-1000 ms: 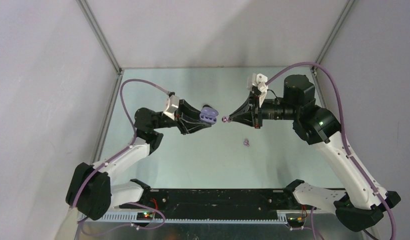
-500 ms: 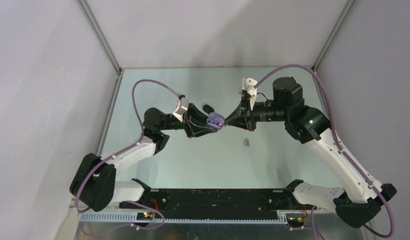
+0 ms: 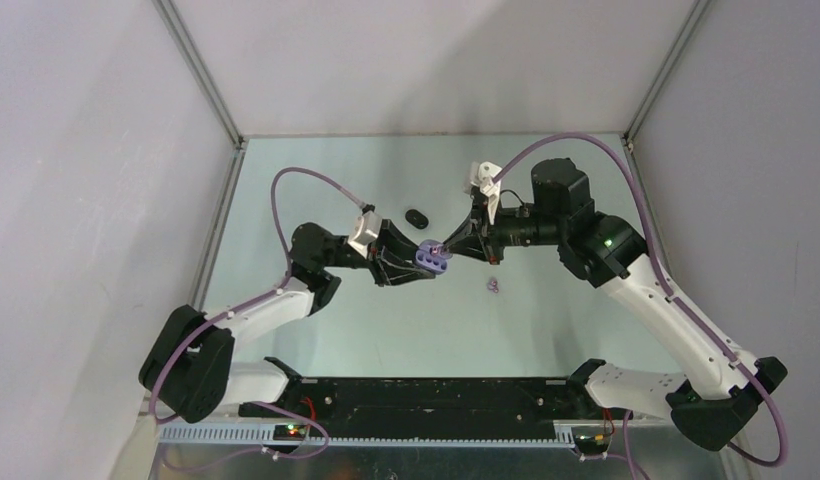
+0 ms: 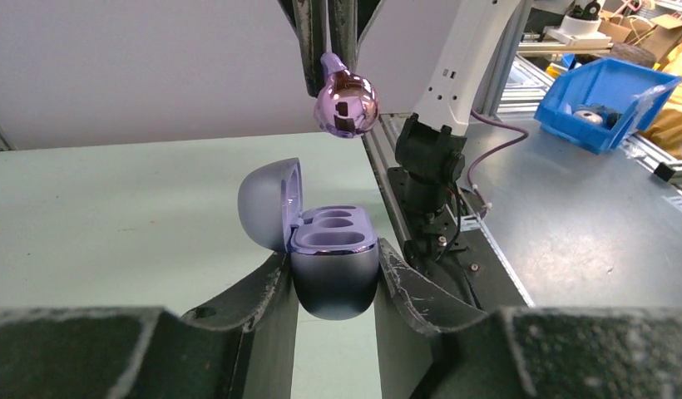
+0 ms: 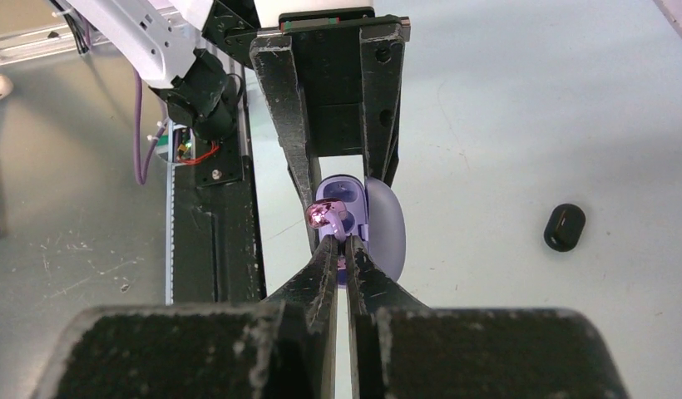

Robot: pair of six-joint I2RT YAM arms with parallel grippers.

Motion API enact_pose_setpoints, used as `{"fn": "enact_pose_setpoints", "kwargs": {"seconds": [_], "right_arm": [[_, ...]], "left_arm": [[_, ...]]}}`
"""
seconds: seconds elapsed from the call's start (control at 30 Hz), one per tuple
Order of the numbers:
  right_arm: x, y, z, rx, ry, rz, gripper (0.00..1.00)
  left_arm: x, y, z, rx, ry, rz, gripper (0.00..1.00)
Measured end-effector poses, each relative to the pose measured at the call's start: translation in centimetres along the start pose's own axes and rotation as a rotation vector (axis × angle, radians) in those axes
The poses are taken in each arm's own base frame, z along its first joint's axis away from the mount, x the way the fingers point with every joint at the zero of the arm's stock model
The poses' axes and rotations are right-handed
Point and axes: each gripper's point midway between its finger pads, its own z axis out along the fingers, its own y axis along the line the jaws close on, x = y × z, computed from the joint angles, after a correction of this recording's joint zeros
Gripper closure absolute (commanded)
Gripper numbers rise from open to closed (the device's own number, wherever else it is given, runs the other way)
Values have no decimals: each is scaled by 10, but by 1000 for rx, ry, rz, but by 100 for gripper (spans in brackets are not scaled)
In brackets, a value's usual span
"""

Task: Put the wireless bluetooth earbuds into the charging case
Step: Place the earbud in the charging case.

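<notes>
My left gripper (image 4: 333, 264) is shut on the dark lower half of the purple charging case (image 4: 336, 278), held off the table with its lid (image 4: 267, 204) swung open and three wells facing up. My right gripper (image 5: 341, 247) is shut on the stem of a glossy pale purple earbud (image 5: 324, 216). That earbud (image 4: 346, 104) hangs just above the case's wells, apart from them. In the top view the case (image 3: 432, 260) and the held earbud (image 3: 441, 246) meet mid-table between the two grippers. A second purple earbud (image 3: 495, 286) lies on the table right of them.
A small black oval piece (image 3: 417, 217) lies on the table behind the case, also seen as the black oval (image 5: 565, 226) in the right wrist view. White walls with metal posts enclose the table. The arms' black base rail (image 3: 436, 395) runs along the near edge.
Both arms have closed in toward each other at mid-table. The right gripper brought the earbud leftward until it hangs over the open case, which the left gripper carried rightward.
</notes>
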Motion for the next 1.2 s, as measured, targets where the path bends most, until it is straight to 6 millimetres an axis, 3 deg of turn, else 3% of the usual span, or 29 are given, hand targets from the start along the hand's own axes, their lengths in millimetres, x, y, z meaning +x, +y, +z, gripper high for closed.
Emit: {"fn": "enact_pose_setpoints", "kwargs": {"seconds": [0.63, 1.2], "right_arm": [[11, 13, 12, -61, 38, -62, 93], [22, 10, 20, -60, 67, -46, 94]], "left_arm": [[4, -2, -2, 14, 0, 69, 97], [5, -8, -1, 40, -1, 92, 96]]}}
